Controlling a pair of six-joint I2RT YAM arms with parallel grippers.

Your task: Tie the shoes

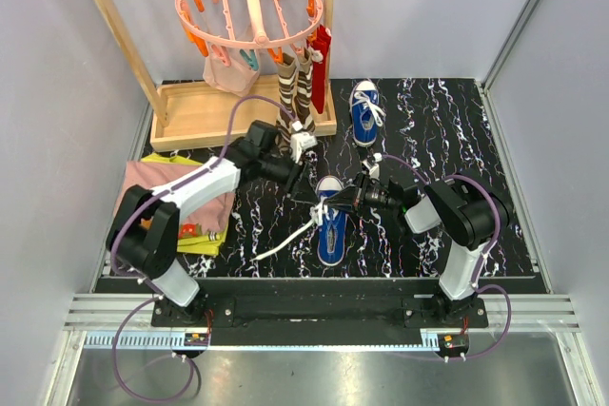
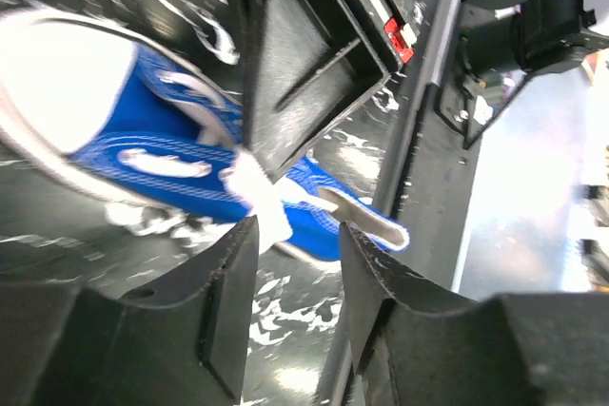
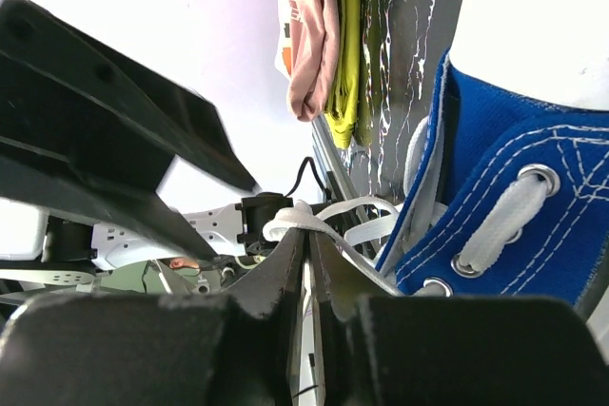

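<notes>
Right gripper [image 3: 306, 246] is pinching the white lace [image 3: 301, 220] with its fingers pressed together on the strand, which is showing as a small loop just ahead of the fingertips. Left gripper [image 2: 297, 235] is moving with its fingers apart; in its own wrist view a bit of the lace [image 2: 259, 192] is sitting right at the tip of one finger, not clamped, with the right gripper's dark body just beyond it. The near shoe [image 1: 331, 233] is lying on the desk [image 1: 447, 130] directly under and between the two grippers, with its long axis running away from the arm bases, so both grippers are coming in across it from either side. From the overhead view the right gripper [image 1: 336, 202] is sitting at the eyelet area, while the left gripper [image 1: 302, 181] is moving just beside it on the left side. A loose end [image 1: 284, 241] of lace is trailing off across the desk, away from the left gripper toward the bases. The far shoe [image 1: 364, 111] is resting well beyond the right gripper, untouched. Judgement: the left gripper is the nearer free one, so it is looking best placed to take the strand between its fingers. Risk: the loop is slipping out if tension drops.
</notes>
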